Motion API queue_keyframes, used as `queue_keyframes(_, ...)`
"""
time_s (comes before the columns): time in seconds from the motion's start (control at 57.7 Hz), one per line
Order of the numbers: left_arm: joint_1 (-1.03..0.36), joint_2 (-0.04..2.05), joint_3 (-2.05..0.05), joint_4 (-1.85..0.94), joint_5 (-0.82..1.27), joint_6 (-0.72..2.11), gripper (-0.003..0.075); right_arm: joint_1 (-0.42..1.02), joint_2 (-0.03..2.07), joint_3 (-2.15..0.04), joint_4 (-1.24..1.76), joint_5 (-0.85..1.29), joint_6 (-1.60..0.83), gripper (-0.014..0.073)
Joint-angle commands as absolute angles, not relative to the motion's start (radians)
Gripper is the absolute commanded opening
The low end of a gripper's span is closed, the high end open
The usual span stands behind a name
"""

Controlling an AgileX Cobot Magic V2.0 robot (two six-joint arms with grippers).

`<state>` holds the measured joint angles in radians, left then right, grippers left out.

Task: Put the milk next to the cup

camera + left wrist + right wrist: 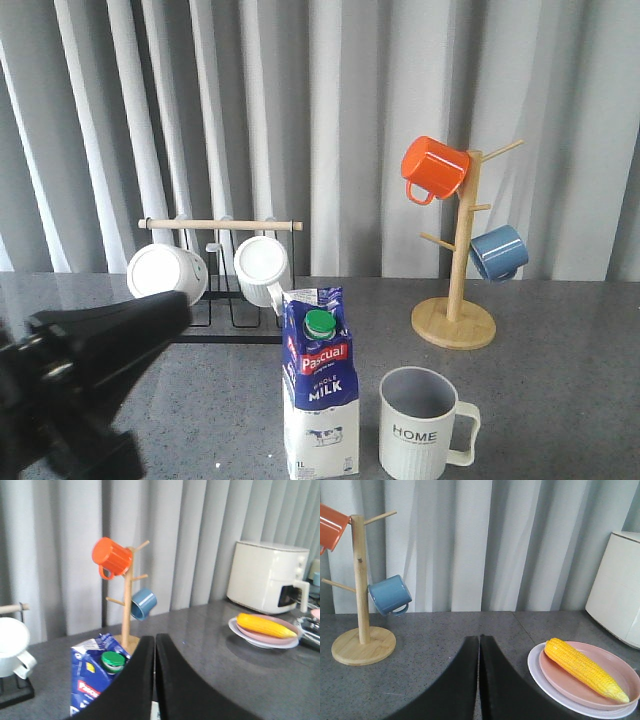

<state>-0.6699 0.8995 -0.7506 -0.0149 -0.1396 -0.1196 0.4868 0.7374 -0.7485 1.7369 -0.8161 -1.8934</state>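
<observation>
front view: milk (320, 385) stands upright just beside the cup (419, 424) on the table (560, 380). left tool (154, 645) and right tool (479, 645) closed, holding nothing.

Your left arm (85, 370) fills the lower left of the front view, a dark mass reaching forward and toward the centre. Your left gripper (154, 645) has its fingers pressed together, nothing between them. Your right gripper (479, 647) is likewise closed and empty, its fingers meeting along one seam.
</observation>
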Motion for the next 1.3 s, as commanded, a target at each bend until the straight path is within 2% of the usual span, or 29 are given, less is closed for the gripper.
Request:
queue_keyframes(0.0,-0.625,0.793,-0.660,-0.068,-0.322,-0.057,-0.0007,0.484,0.733,-0.781,1.679,-0.798,-1.895,-0.0004)
queue_keyframes(0.364,-0.456,0.453,-0.153,-0.096,-0.541,-0.102,-0.0007,0.484,0.733,-0.781,1.679,-0.798,-1.895,-0.0004)
queue_keyframes(0.555,-0.361,0.285,0.000,-0.092,-0.524,-0.102,-0.0007,0.484,0.733,-0.781,1.679,-0.798,-1.894,-0.0004)
queue_keyframes(0.78,-0.258,0.123,0.008,-0.060,-0.293,-0.098,-0.0007,0.484,0.733,-0.781,1.679,-0.798,-1.894,-0.0004)
queue_keyframes(1.04,-0.159,-0.017,0.009,-0.012,-0.150,-0.101,-0.0007,0.484,0.733,-0.781,1.679,-0.799,-1.894,-0.0004)
queue_keyframes(1.283,-0.103,-0.026,0.010,0.033,-0.053,-0.125,-0.0007,0.484,0.733,-0.781,1.679,-0.799,-1.894,-0.0004)
